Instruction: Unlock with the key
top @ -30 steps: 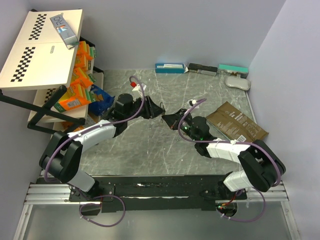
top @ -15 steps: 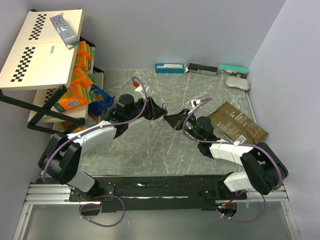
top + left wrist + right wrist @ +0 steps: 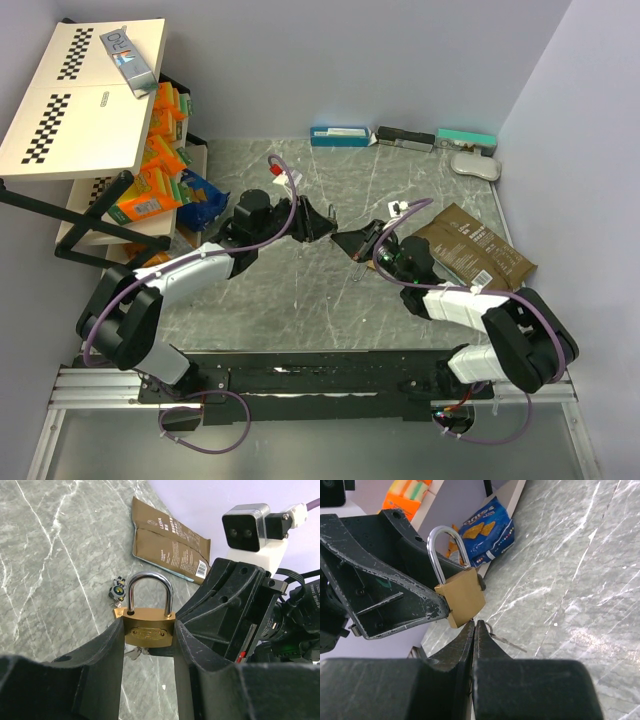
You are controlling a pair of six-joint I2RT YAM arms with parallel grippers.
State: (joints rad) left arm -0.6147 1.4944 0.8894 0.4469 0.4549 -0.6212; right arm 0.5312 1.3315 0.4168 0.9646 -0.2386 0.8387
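Top view: left gripper [image 3: 318,221] and right gripper [image 3: 351,243] meet nearly tip to tip above mid-table [image 3: 290,300]. There is bare marble in front and behind. A brown pouch [image 3: 472,246] lies near the right arm, a snack shelf [image 3: 150,175] crowds the left edge, and boxes [image 3: 400,137] line the back wall.

Left wrist: a brass padlock [image 3: 148,630] sits upright, shackle closed, clamped by its sides between the half-spread fingers [image 3: 107,645], off the table.

Right wrist: the fingers [image 3: 462,645] are pressed fully together, tips touching the padlock's bottom corner. A key ring [image 3: 490,628] and loose key [image 3: 509,642] poke out beside them. Whether a key is pinched between them is hidden. A blue chip bag [image 3: 487,530] lies behind.
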